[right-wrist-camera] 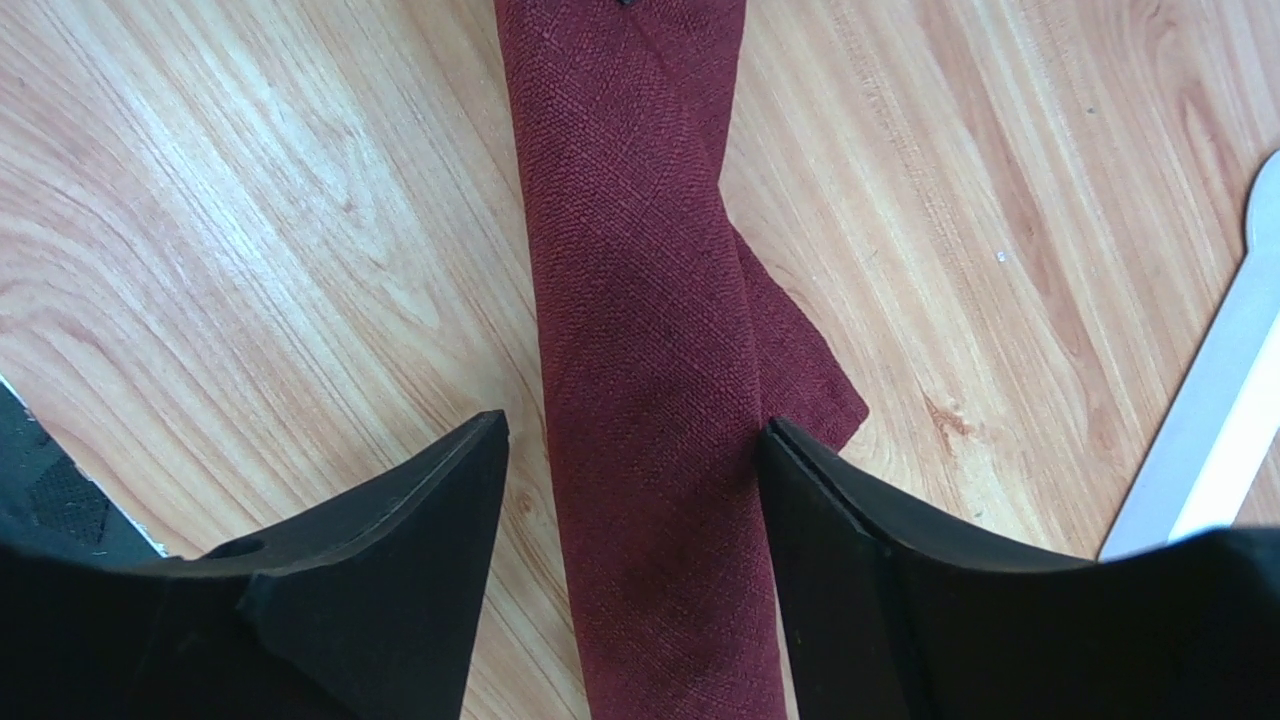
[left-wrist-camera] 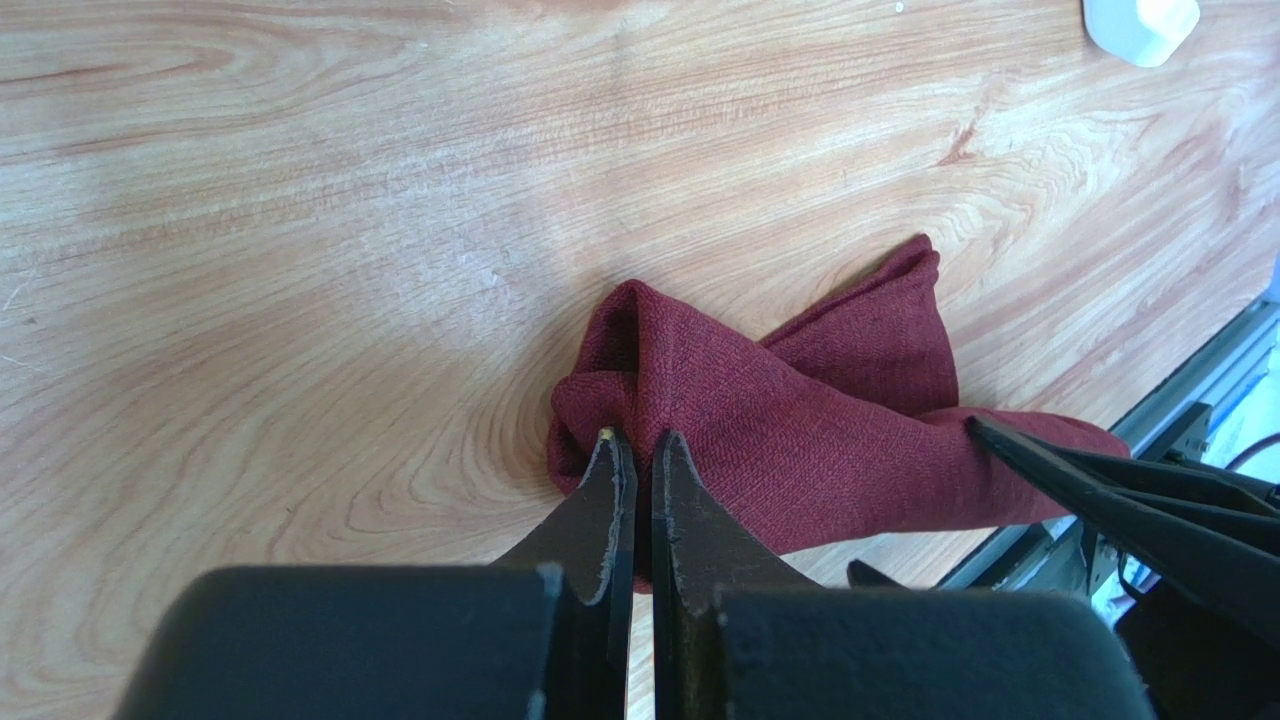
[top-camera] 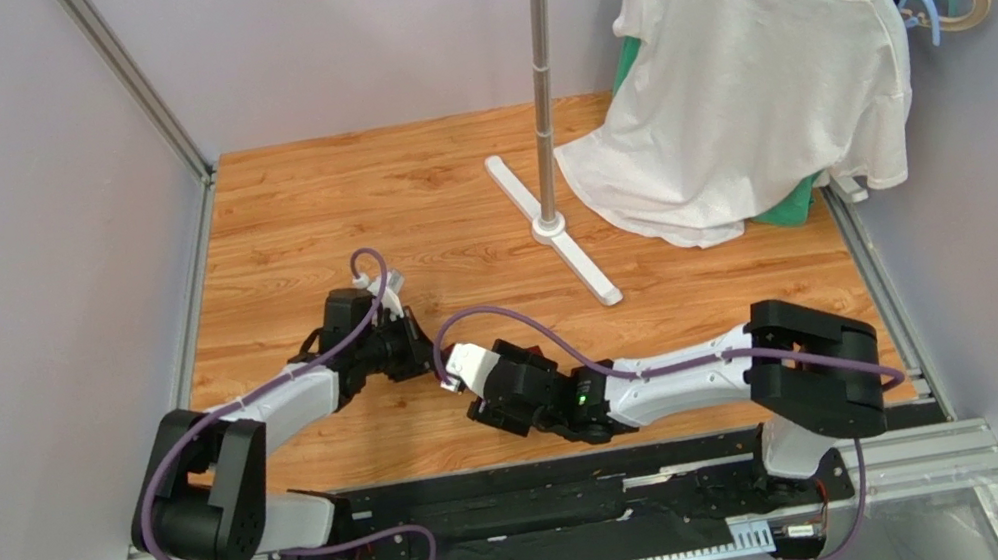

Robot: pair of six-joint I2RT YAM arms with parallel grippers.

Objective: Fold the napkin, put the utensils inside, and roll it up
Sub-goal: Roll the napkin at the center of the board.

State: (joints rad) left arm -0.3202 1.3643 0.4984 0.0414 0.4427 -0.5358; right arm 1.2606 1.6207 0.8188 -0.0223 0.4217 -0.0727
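Napkin [right-wrist-camera: 639, 300] lies as narrow strip on table [left-wrist-camera: 301, 225] betw. my grippers. L gripper [left-wrist-camera: 634, 450] pinches one end tight; R gripper [right-wrist-camera: 631, 432] gapes astride it. Rolling step, I reckon; utensils not visible. Next: R must clamp w/o unrolling.

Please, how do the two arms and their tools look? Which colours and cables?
Both the left arm and right arm have white links, black joints and a purple cable. The left tool and right tool are black and taper to points.
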